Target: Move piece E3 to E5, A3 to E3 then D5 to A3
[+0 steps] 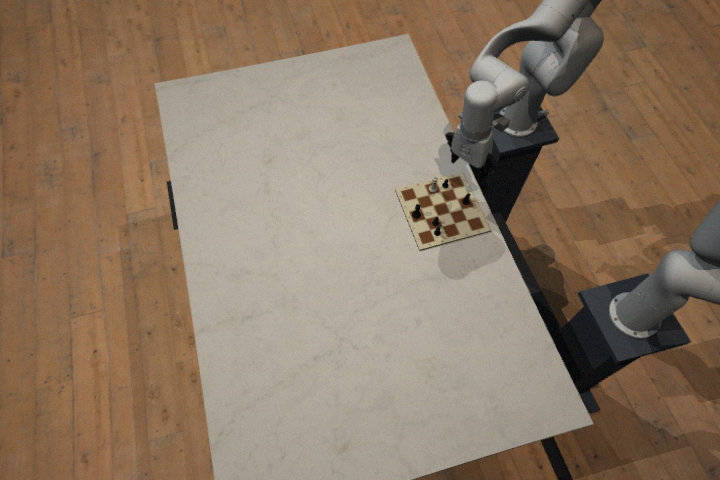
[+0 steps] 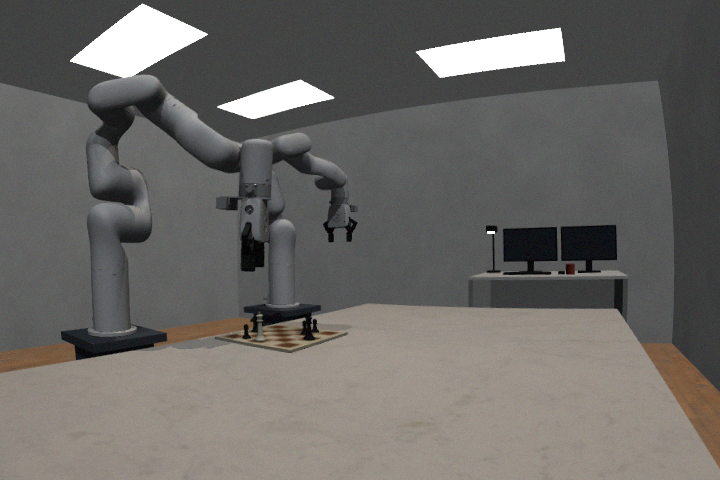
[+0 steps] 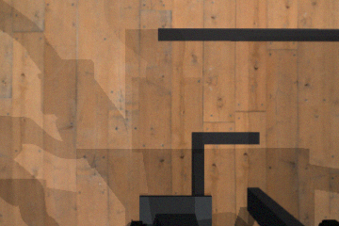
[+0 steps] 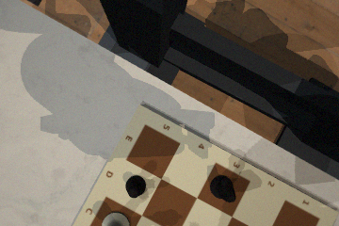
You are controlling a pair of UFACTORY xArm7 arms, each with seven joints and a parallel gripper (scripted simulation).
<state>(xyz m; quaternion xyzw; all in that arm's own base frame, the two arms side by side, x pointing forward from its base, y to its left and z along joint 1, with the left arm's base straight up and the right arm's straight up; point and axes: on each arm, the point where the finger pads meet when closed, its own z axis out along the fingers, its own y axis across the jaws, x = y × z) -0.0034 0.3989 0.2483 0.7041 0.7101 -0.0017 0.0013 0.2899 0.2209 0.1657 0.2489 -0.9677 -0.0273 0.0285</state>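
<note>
Six chess pieces stand upright on the board [image 1: 487, 229] [image 2: 290, 348] [image 4: 89, 185], which lies flat on the pale surface [image 1: 315, 316] [image 2: 406, 396] [image 4: 12, 122] near its edge. The dark piece on E3 [image 1: 466, 199] [image 2: 254, 324] [image 4: 222, 187], the first one to move, is on its starting square, while E5 [image 1: 456, 181] [image 4: 153, 151] holds no piece. On A3 there's a tall black piece [image 1: 416, 212] [image 2: 309, 331], and a small black pawn [image 1: 445, 183] [image 2: 246, 332] [image 4: 136, 185] is on D5, right next to a white piece [image 1: 433, 185] [image 2: 260, 329] [image 4: 115, 219] on C5. Two more dark pieces occupy B2 [image 1: 435, 221] and B1 [image 1: 437, 231]. The right gripper [image 1: 469, 163] [image 2: 253, 262] points downward above the height of the pieces, near the row 5 side of the board; its jaws are apart with nothing between them. The left gripper [image 2: 340, 236] [image 3: 234, 223] also hangs with its jaws apart and holding nothing, and its wrist view looks down on the wooden floor [image 1: 89, 283] [image 2: 689, 373] [image 3: 224, 89] [image 4: 224, 104]. Farther back, two monitors [image 2: 529, 243] and a red cup [image 2: 570, 268] stand on a desk [image 2: 548, 276].
</note>
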